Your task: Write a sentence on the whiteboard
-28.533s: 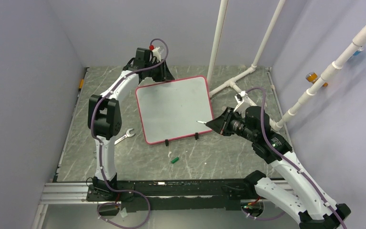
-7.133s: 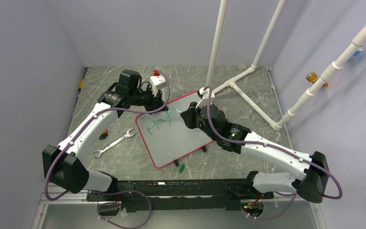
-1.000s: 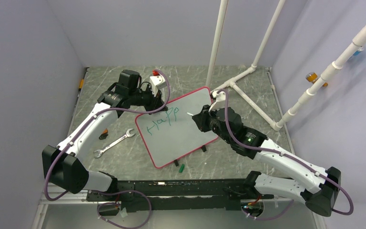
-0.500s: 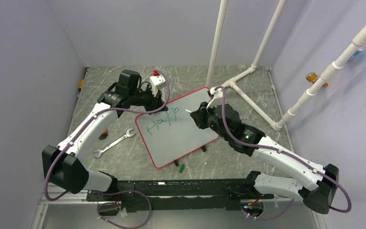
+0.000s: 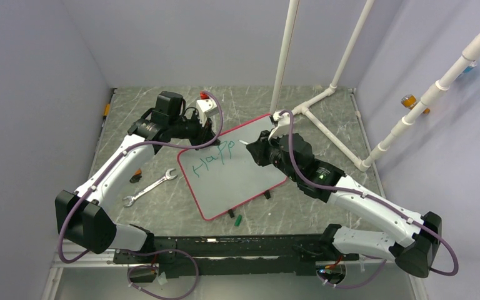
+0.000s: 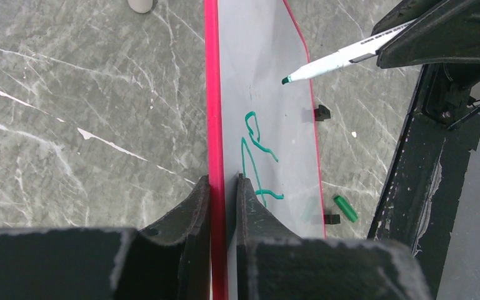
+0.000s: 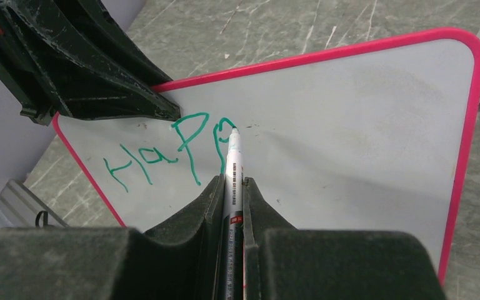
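The whiteboard [image 5: 240, 181], white with a red-pink frame, stands tilted on the marble floor. My left gripper [image 5: 207, 141] is shut on its far upper edge; the left wrist view shows the frame [image 6: 214, 106] pinched between the jaws. Green marker letters "Happ" [image 5: 210, 161] run along the board's top left; they show clearly in the right wrist view [image 7: 169, 153]. My right gripper [image 5: 257, 151] is shut on a white marker [image 7: 232, 164]; its green tip [image 7: 234, 129] sits just right of the last "p". In the left wrist view the marker [image 6: 344, 57] hovers over the board.
A green marker cap [image 5: 238, 219] lies in front of the board near its black clip feet [image 5: 267, 194]. A silver wrench [image 5: 150, 188] lies left of the board. White PVC pipes [image 5: 322, 100] stand behind and to the right.
Over the last second the right gripper and marker have shifted left and up, towards the end of "Happ". The left arm and board have stayed still.
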